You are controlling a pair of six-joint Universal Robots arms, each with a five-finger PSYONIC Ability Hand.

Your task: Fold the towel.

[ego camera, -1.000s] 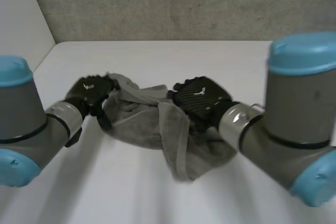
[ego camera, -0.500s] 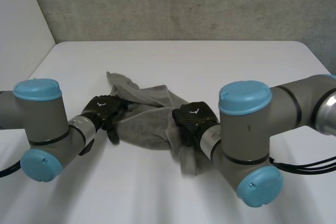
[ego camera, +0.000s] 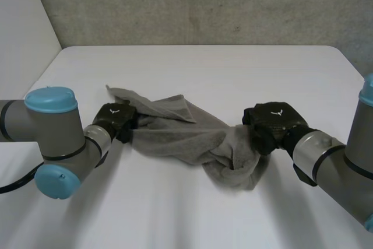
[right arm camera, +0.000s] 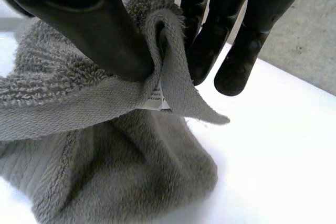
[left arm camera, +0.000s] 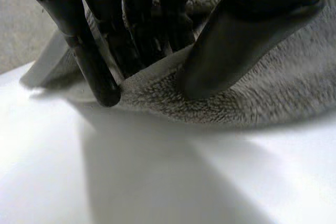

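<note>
A crumpled grey towel [ego camera: 175,127] lies across the middle of the white table [ego camera: 192,68], drawn out between my two hands. My left hand [ego camera: 115,119] is at its left end. In the left wrist view the fingers [left arm camera: 102,51] and thumb [left arm camera: 226,45] pinch an edge of the towel [left arm camera: 262,93] against the table. My right hand [ego camera: 273,123] holds the right end, lifted a little, with a bunched lump hanging under it. In the right wrist view the thumb [right arm camera: 94,24] and fingers [right arm camera: 210,35] pinch a corner of the towel [right arm camera: 105,171] where a small white label shows.
A grey wall [ego camera: 204,4] stands behind the table's far edge. Bare white tabletop lies in front of the towel and behind it. Both grey arms with light-blue caps reach in low from the near corners.
Both hands have closed on the towel. The right hand has moved right with its end, and the towel is now drawn out between the hands. The right arm has swung outward.
</note>
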